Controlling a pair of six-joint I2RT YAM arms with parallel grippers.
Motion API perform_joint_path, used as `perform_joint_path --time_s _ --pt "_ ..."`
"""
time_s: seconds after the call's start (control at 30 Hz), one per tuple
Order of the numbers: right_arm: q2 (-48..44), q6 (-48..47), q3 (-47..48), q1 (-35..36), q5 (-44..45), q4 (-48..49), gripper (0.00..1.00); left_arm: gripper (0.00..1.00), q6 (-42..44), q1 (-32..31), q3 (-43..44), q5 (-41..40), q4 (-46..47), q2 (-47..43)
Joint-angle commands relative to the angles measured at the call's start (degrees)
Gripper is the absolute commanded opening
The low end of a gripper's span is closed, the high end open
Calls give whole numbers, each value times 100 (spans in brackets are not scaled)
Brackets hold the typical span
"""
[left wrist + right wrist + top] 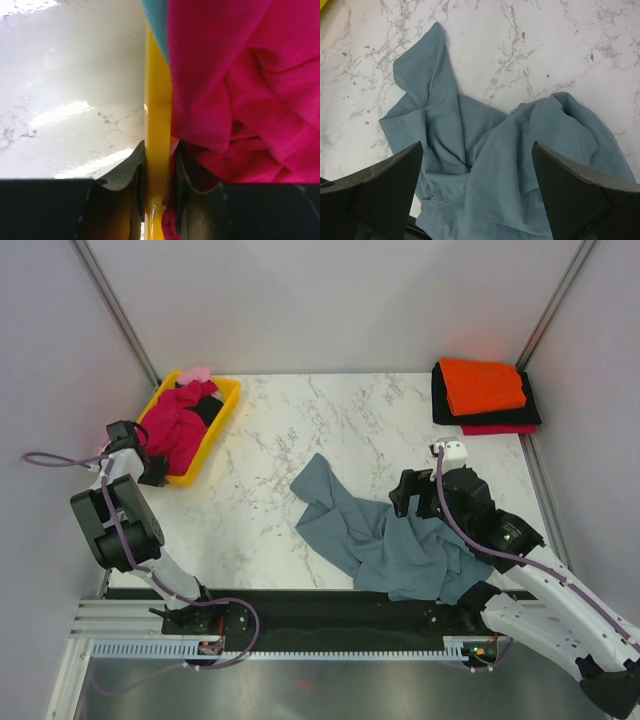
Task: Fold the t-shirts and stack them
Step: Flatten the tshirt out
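Cloth for the coming move is the blue shirt (385, 540), crumpled on the table (260, 440), its long axis running from a far-left tip to the near-right bulk. The right gripper (476, 150) hangs over that shirt's right part, jaws spread wide with nothing between them; the shirt lies just below and ahead, so the right arm is the nearer. Well left of the shirt, the left gripper (159, 147) straddles the tray (157, 100) wall, one finger outside, one inside by a magenta shirt (240, 75) (whether it pinches the wall I cannot tell). Behind and right of the shirt sits the folded stack (485, 395). No writing is legible.
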Motion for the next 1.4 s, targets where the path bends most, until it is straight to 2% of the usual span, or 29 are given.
perform_joint_path --time_s 0.0,0.13,0.2,0.27,0.3,0.33,0.37,0.4,0.5,0.67,0.7,0.87,0.9,0.97,1.0,1.03,1.07,1.1,1.17,1.2,1.23,1.3,1.37 --pt "-151 -176 -136 6 -73 44 98 5 -1170 169 426 56 803 185" --pt "-143 -123 -260 6 -47 -8 98 8 -1960 169 479 407 1188 476" --pt "-99 -53 -225 14 -99 -26 98 13 -2138 125 776 838 1357 669" --pt "-64 -18 -129 6 -169 -78 98 25 -1945 -15 1374 769 1261 942" --pt "-63 9 -102 6 -170 -96 98 37 -1857 -42 1550 742 1086 1021" --pt "-72 18 -84 6 -170 -122 98 43 -1769 -59 1752 785 1050 1092" --pt "-81 18 -75 6 -135 -140 98 49 -1612 -60 1797 925 1006 1084" --pt "-116 18 -84 6 -135 -140 98 65 -1532 -51 1798 970 927 1049" --pt "-81 0 -119 14 -222 -88 98 87 -1206 -51 1483 1119 839 654" --pt "498 -9 -110 67 -1012 105 98 94 -602 -25 393 1147 795 -453" --pt "691 44 -128 189 -1109 141 98 99 -469 -42 270 1085 742 -864" --pt "956 360 -207 734 -637 220 98 100 505 -155 -678 822 408 -2173" --pt "982 395 -207 805 -636 203 98 100 682 -156 -681 821 347 -2177" --pt "1070 544 -216 1085 -390 98 97 95 1269 -830 -961 243 180 -2913" --pt "1201 615 -216 1191 -363 54 91 92 1482 -1294 -1023 -116 83 -3159" --pt "1281 694 -251 1305 -311 10 89 92 1597 -2334 -1093 -964 -74 -3484" --pt "1386 781 -277 1602 -163 -43 89 92 1755 -2806 -1172 -1103 -171 -3635" --pt "1422 982 -330 1771 -91 -35 87 92 1817 -3280 -1356 -1095 -216 -3723" --pt "1570 1194 -453 2253 259 -8 81 90 1879 -3469 -1524 -711 -383 -3856" --pt "1632 1352 -471 2377 339 -26 72 84 1940 -3618 -1690 -561 -479 -3891" --pt "1711 1449 -506 2474 392 -43 69 82 1932 -3706 -1770 -446 -550 -3952" --pt "1931 1617 -541 2730 559 -70 63 79 1949 -3917 -1945 -218 -542 -4242" --pt "2089 1889 -550 2957 708 -148 63 78 1949 -4391 -2122 -103 -524 -4452"
